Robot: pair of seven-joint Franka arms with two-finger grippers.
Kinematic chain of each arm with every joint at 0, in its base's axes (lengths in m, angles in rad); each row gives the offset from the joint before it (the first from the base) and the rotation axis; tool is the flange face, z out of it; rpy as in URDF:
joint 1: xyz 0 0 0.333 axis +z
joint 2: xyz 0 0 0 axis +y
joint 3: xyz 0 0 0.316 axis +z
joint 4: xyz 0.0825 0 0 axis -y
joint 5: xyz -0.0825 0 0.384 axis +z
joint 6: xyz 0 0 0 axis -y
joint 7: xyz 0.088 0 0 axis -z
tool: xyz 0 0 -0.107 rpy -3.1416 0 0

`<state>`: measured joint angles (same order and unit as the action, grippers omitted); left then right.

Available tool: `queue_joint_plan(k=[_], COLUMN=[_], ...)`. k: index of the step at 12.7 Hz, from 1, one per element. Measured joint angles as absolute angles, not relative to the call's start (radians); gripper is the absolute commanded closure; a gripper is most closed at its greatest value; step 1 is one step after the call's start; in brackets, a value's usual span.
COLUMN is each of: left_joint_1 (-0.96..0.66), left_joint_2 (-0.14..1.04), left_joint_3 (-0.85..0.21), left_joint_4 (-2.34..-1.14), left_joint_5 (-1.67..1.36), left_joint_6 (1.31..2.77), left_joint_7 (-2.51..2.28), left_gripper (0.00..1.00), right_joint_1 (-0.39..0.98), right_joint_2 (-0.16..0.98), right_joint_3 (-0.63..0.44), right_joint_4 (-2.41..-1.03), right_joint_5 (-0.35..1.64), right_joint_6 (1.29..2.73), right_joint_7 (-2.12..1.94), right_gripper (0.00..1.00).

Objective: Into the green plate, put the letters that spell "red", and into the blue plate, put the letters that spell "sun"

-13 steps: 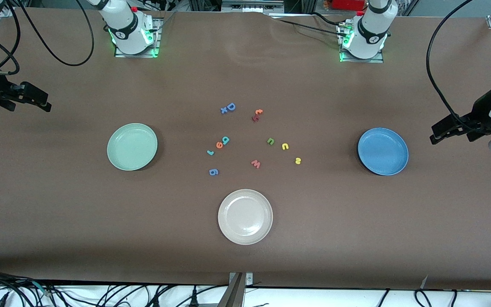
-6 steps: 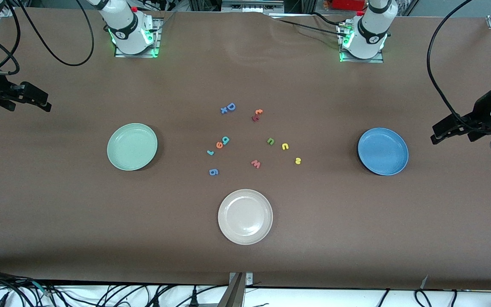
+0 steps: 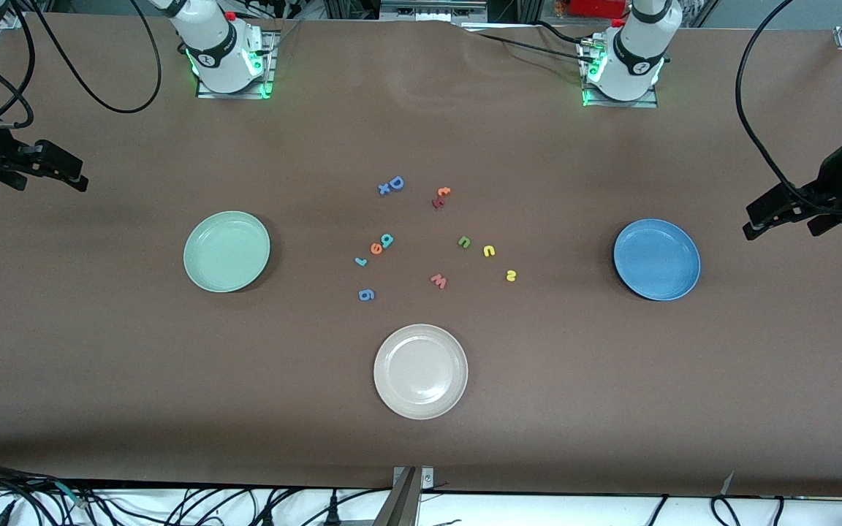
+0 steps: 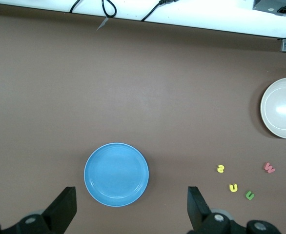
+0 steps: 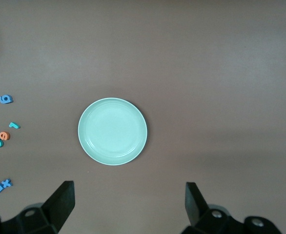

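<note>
The yellow "s" (image 3: 511, 275) lies on the tabletop (image 3: 611, 380) between our blue plate (image 3: 656, 259) and green plate (image 3: 226, 251). Left gripper (image 3: 757, 223) is closer; right gripper (image 3: 74, 177) waits; both fingers spread, empty.

Even, bright overhead light; soft shadows under plates; sharp focus throughout

My teal r (image 3: 360, 261), orange e (image 3: 376, 249), teal d (image 3: 387, 240) lie nearer the empty green plate (image 3: 226, 251); yellow s (image 3: 511, 275), yellow n (image 3: 489, 250), olive u (image 3: 464, 242) nearer the empty blue plate (image 3: 656, 259).
</note>
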<state>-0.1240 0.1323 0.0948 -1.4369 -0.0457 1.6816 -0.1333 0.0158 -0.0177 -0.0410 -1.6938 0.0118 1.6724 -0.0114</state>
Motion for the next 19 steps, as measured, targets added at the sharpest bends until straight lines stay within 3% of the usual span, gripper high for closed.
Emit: queue_joint_plan(k=[8,19], left_joint_1=[-0.125,-0.115], left_joint_2=[0.095,0.093], left_joint_3=[0.032,0.037], left_joint_4=[-1.475,-1.512], left_joint_5=[-0.046,-0.046], left_joint_6=[1.685,1.684], left_joint_7=[-0.132,-0.130], left_gripper=[0.00,0.00], right_joint_1=[0.016,0.016], right_joint_2=[-0.018,-0.018], right_joint_3=[-0.041,-0.041], right_joint_4=[-1.694,-1.694], right_joint_5=[0.012,0.012], right_joint_6=[1.672,1.672], right_joint_7=[-0.011,-0.011], right_gripper=[0.00,0.00])
